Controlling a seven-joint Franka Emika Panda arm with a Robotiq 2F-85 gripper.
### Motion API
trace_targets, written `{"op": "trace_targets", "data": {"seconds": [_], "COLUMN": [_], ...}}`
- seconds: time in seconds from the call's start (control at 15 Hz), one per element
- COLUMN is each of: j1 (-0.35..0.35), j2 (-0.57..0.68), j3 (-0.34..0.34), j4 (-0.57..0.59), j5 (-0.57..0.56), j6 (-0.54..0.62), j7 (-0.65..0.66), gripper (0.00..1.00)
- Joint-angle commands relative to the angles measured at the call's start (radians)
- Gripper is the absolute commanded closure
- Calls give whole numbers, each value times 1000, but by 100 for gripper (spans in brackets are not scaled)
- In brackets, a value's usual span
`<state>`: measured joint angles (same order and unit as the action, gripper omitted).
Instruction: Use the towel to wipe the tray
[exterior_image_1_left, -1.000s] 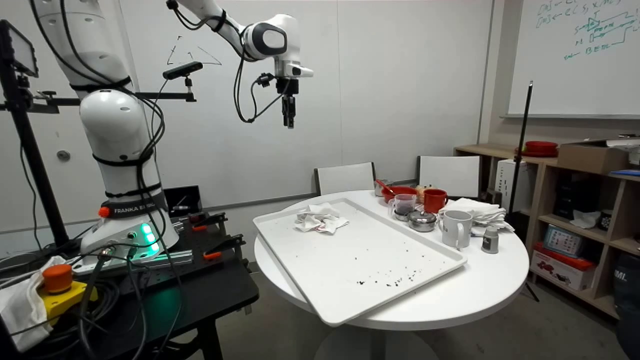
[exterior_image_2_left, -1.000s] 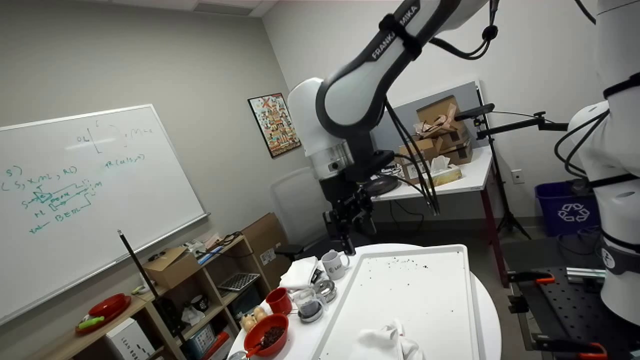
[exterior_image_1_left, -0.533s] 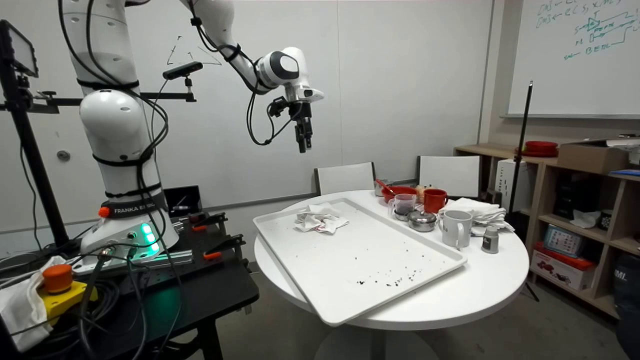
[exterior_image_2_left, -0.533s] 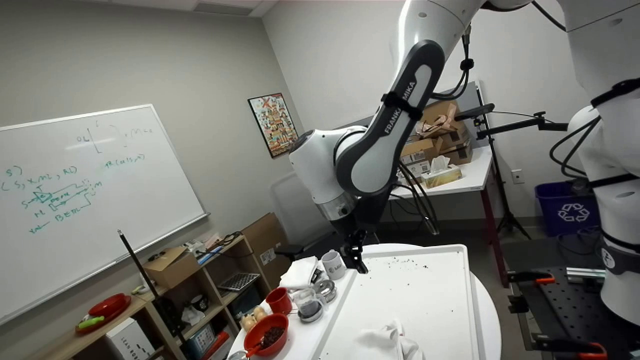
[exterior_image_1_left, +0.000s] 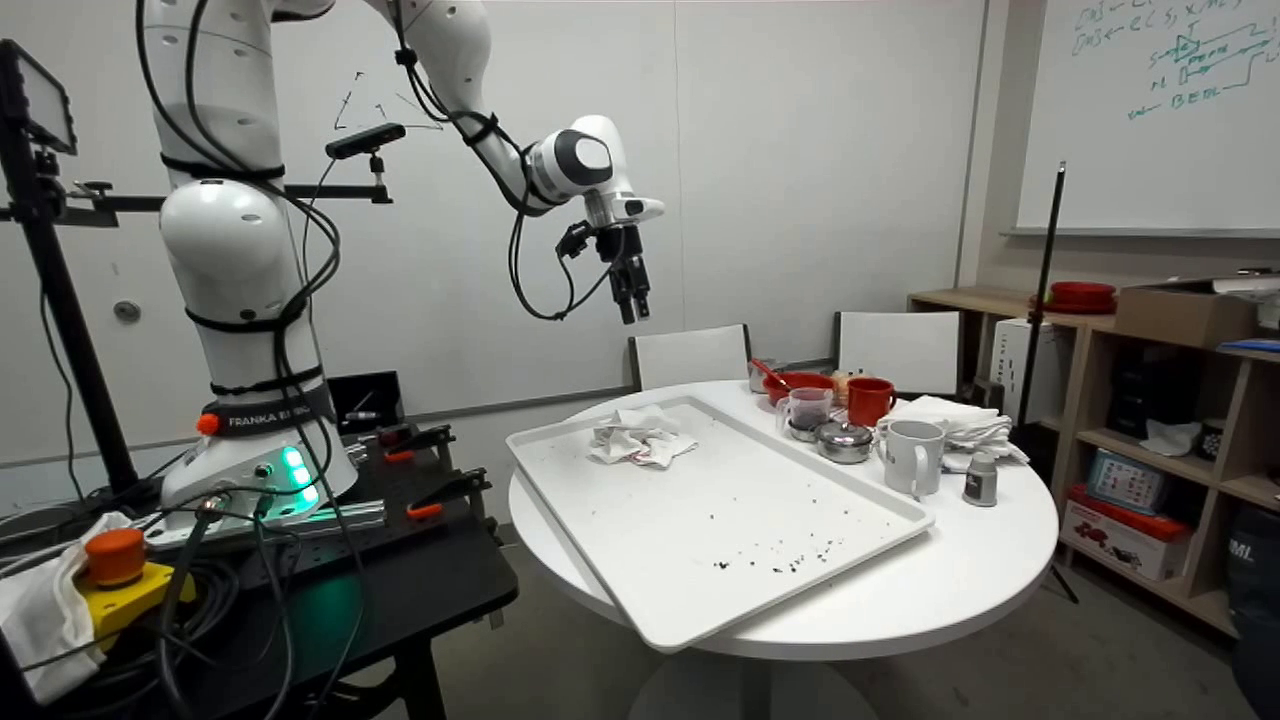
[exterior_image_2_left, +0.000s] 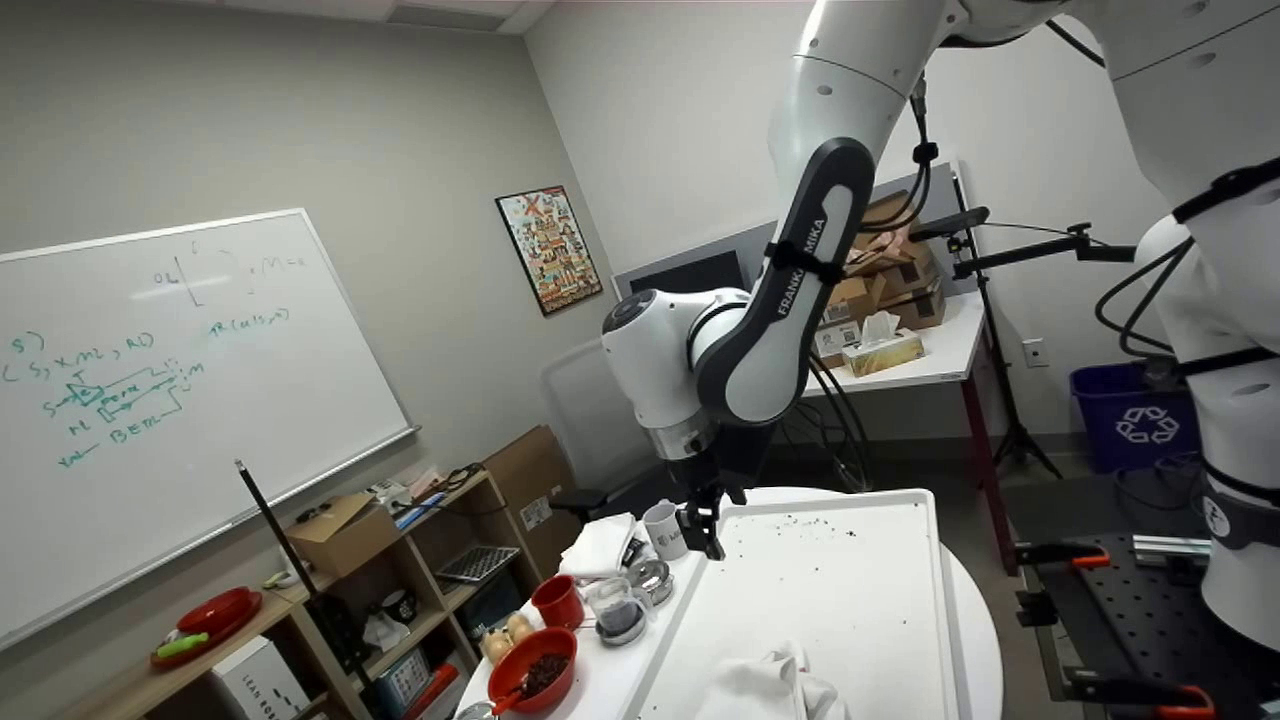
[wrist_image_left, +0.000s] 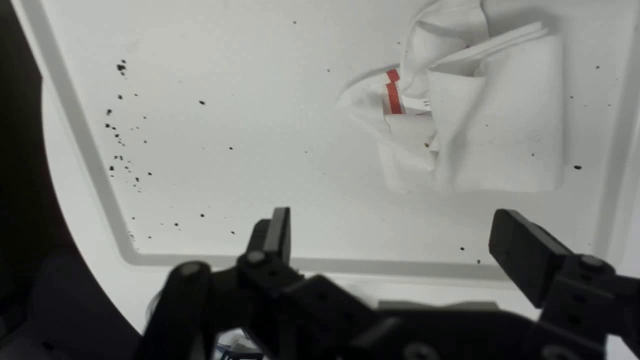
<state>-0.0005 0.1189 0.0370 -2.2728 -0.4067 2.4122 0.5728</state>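
Wrist view, clock on view centre: end effector (wrist_image_left: 392, 230) nearest, around 5 o'clock, fingers spread wide, raised well above the tray (wrist_image_left: 275, 185). White towel (wrist_image_left: 505, 125), bunched, red stripe showing, lies on the tray at 2 o'clock; dark crumbs (wrist_image_left: 120, 97) thickest at 9 to 10. Tray rests on the round worktop (exterior_image_1_left: 975, 555). In an exterior view, clock on tray centre: pale mug (exterior_image_1_left: 904, 460) between 2 and 3, red mug (exterior_image_1_left: 870, 402) at 2, red bowl (exterior_image_1_left: 813, 381) at 1 o'clock.
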Motion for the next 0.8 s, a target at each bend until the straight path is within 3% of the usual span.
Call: {"op": "trace_targets", "data": {"seconds": [0.0,0.27,0.4,0.73], "j1": [-4,-25,-26,-13], "j2": [32,88,115,201], "j3": [-10,13,1,-47], "j4": [-22,26,56,151], "j5": [190,487,535,484], "j6": [142,58,6,-74], "j7": [-186,-449,-481,-399], "gripper": [0,0,0,0]}}
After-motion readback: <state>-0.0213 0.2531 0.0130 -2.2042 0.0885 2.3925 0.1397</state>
